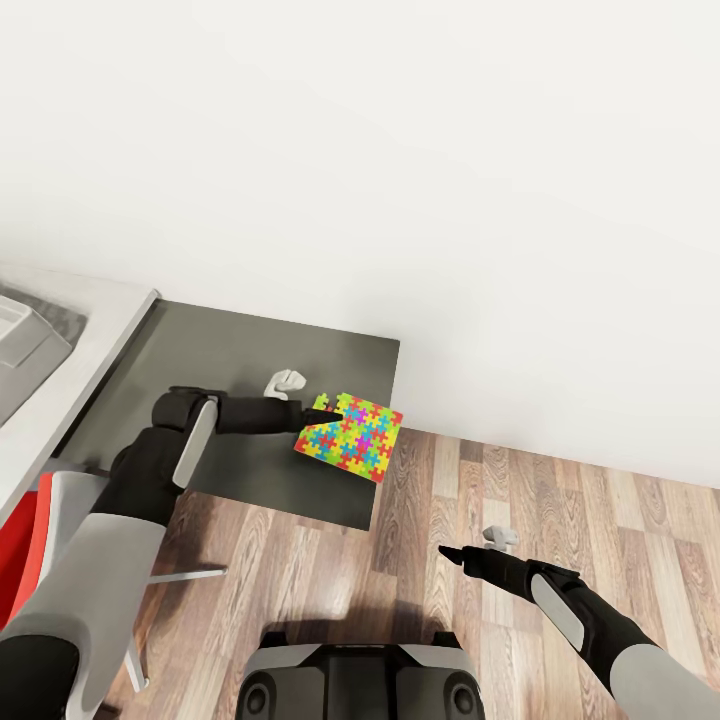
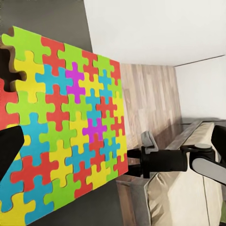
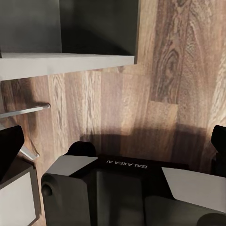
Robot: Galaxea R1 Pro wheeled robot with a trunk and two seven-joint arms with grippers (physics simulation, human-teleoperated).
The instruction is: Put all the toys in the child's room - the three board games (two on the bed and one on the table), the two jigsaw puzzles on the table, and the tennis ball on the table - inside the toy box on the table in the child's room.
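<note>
My left gripper (image 1: 322, 410) is open at the edge of a jigsaw puzzle (image 1: 350, 437), a jagged panel of yellow, red, blue and green pieces. The panel lies on the right end of the dark grey cabinet top (image 1: 250, 340), partly past its edge. In the left wrist view the puzzle (image 2: 70, 122) is close up, with one dark finger (image 2: 8, 150) over its edge. My right gripper (image 1: 450, 553) hangs open over the wood floor, its fingers (image 3: 9, 146) wide apart. The toy box (image 1: 20, 340) shows as a grey corner at the far left, on the pale table (image 1: 100, 320).
A red and grey chair (image 1: 40, 530) stands by the table at lower left. My base (image 3: 122, 174) lies under the right gripper. A white wall (image 1: 400, 150) runs behind the cabinet. Wood floor (image 1: 600, 510) stretches to the right. A beige bed (image 2: 179, 197) shows in the left wrist view.
</note>
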